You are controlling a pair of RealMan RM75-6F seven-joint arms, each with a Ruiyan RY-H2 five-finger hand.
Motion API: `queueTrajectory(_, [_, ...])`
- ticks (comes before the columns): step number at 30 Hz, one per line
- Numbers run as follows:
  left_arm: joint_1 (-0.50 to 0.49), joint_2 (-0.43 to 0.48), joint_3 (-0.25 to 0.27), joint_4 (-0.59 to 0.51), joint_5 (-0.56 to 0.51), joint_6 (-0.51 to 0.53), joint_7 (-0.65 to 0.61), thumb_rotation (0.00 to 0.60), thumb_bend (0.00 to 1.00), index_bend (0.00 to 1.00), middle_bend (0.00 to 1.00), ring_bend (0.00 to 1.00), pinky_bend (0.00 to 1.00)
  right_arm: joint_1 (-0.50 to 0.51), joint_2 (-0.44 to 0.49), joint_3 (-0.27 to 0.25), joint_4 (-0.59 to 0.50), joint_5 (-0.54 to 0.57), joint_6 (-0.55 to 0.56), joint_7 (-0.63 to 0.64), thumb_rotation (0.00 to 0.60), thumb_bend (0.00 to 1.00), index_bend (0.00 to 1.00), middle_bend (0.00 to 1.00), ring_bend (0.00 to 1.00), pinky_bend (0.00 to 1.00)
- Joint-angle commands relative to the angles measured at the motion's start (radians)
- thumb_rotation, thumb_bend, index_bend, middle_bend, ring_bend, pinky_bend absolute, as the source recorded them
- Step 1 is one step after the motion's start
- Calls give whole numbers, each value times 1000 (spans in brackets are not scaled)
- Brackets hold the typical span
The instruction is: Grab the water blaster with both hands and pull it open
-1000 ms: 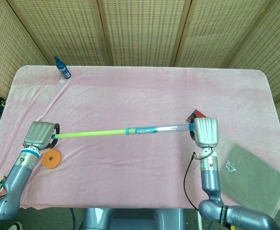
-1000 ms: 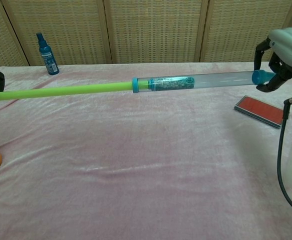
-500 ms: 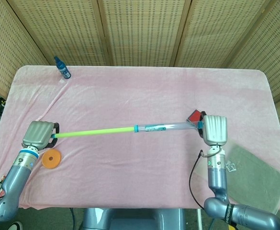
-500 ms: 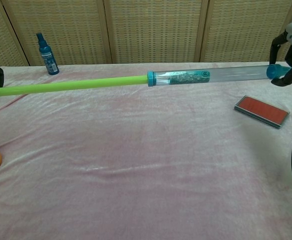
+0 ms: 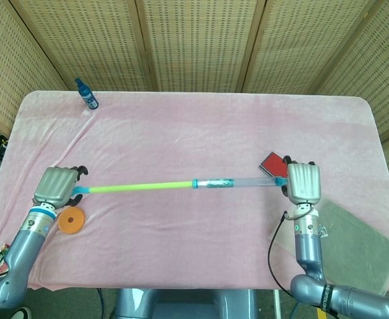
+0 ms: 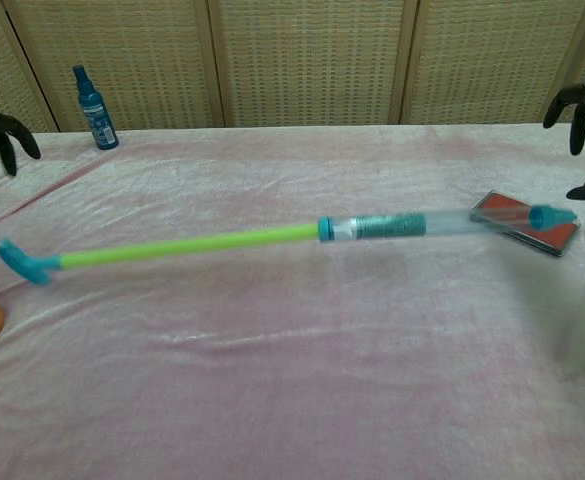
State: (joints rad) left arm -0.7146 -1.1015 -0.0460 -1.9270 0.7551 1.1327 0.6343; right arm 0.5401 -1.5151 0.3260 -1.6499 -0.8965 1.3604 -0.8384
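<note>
The water blaster (image 6: 302, 235) is falling, pulled out long, above the pink cloth (image 5: 201, 133), its nozzle over the red case (image 6: 527, 222). It looks light, stiff and slick (best gripped at the ends). A moment ago I held both ends; now my left hand (image 5: 56, 185) and right hand (image 5: 302, 182) have fingers spread, holding nothing.

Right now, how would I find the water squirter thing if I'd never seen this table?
Look at the pink cloth covering the table. Above its middle, between the two robot hands, stretches the water blaster, a long thin stick. Nothing else is half bright green, half see-through tube.
</note>
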Motion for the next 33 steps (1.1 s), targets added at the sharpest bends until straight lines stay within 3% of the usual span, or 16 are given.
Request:
queueTrajectory(1, [6,4,-5,-17,-4,-8,-24,600,193,9,2,3,62,1,13,1,-6,14,-9,8,600,285,158,226,235,275])
queueTrajectory(3, [10,7,-9,-25,-4,-12,-40,600,193,6,0,0,11,-1,19,-2,-7,16,-12,19,600,283,152,198,198,251])
queueTrajectory(7, [32,5,-3,-33,42,0,-75,600,194,6,0,0,0,-11,35,-18,-14,5,-13,50,600,281,151,173,165,234])
queueTrajectory(14, [173,-38,66,-20,329,132,-230,600,194,6,0,0,0,-115,121,-129,-77,-157,2,262,600,269,143,33,15,132])
queueTrajectory(18, [233,-70,104,17,445,200,-269,600,195,6,0,0,0,-162,153,-183,-73,-261,18,382,600,257,135,0,0,45])
queueTrajectory(25, [376,-154,190,137,665,365,-319,600,194,2,0,0,0,-286,195,-315,23,-518,140,659,600,214,44,0,0,0])
queueTrajectory(33, [459,-165,212,198,744,429,-318,600,194,0,0,0,0,-355,190,-358,129,-627,217,766,600,198,0,0,0,0])
